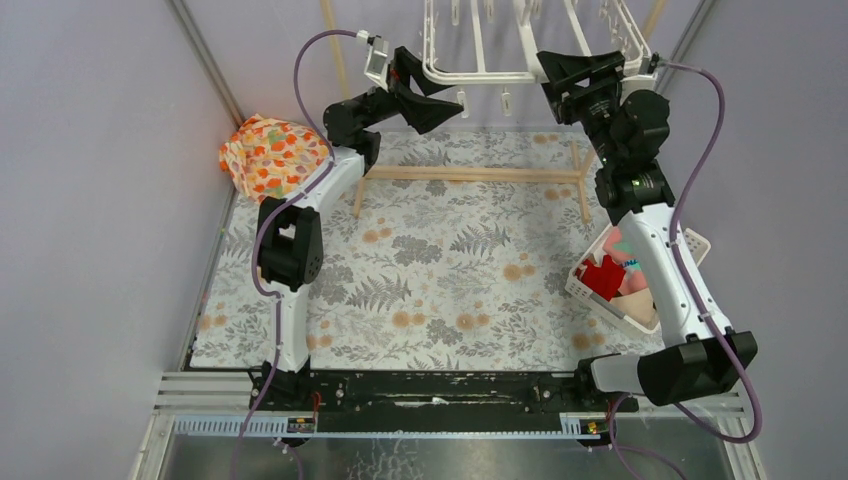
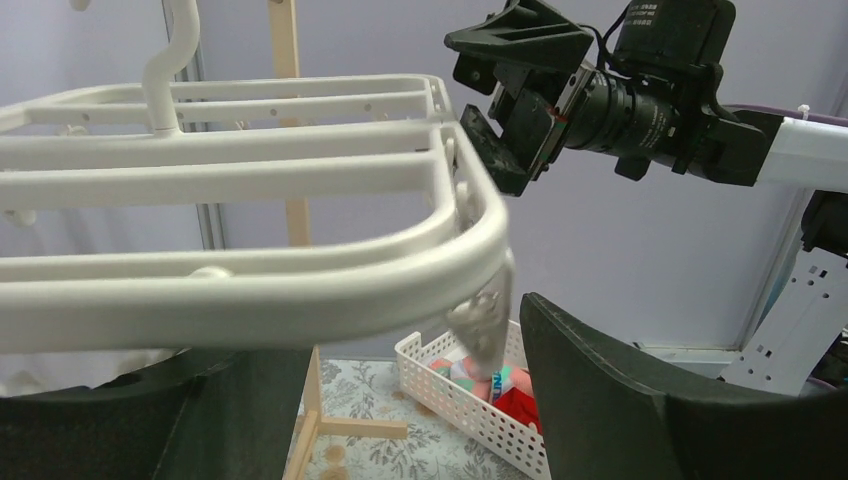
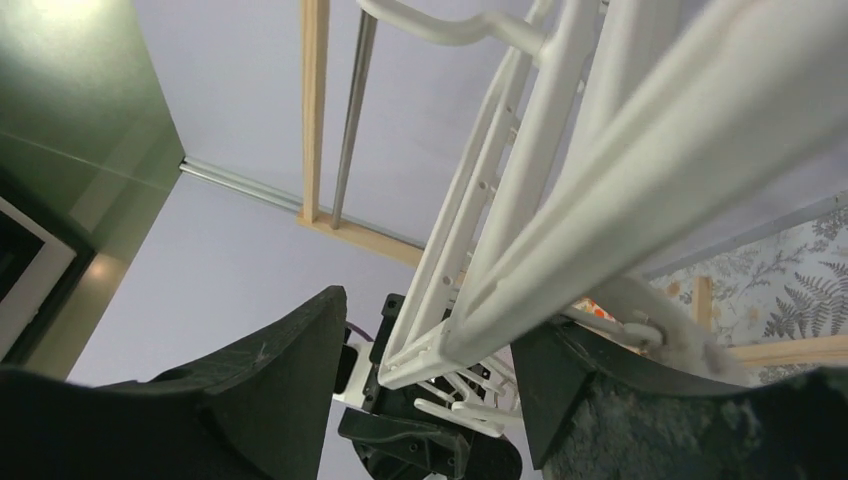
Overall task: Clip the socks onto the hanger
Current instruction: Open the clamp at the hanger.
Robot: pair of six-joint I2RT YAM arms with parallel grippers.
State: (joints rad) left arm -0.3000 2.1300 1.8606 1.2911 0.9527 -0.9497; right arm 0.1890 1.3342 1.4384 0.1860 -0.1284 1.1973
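The left gripper (image 1: 448,98) hangs above the table at the near left corner of the hanger (image 1: 480,76), its jaws spread wide. In its wrist view the rim at that corner lies across the gap between the two fingers (image 2: 620,400). Nothing is clamped, and whether either pad touches the rim cannot be told. A clip (image 2: 483,320) dangles from the corner just ahead of one finger.

The right gripper (image 1: 556,80) faces it from the near right corner, at the other end of the near rim bar. Its jaws are also apart. The rim runs through the gap, close to one finger and clear of the other, and no grip on it shows.

The socks (image 1: 612,270) are not on the hanger. They lie in a white basket (image 2: 445,385) on the table, well below the right gripper and back toward its arm's base, partly under the forearm. The red sock (image 1: 603,277) shows plainly, with a pink one beside it. From the left gripper they sit far beyond and below the fingers.

A wooden stand (image 1: 470,174) is below both grippers, and a flowered bundle (image 1: 272,155) lies down to the left gripper's outer side.
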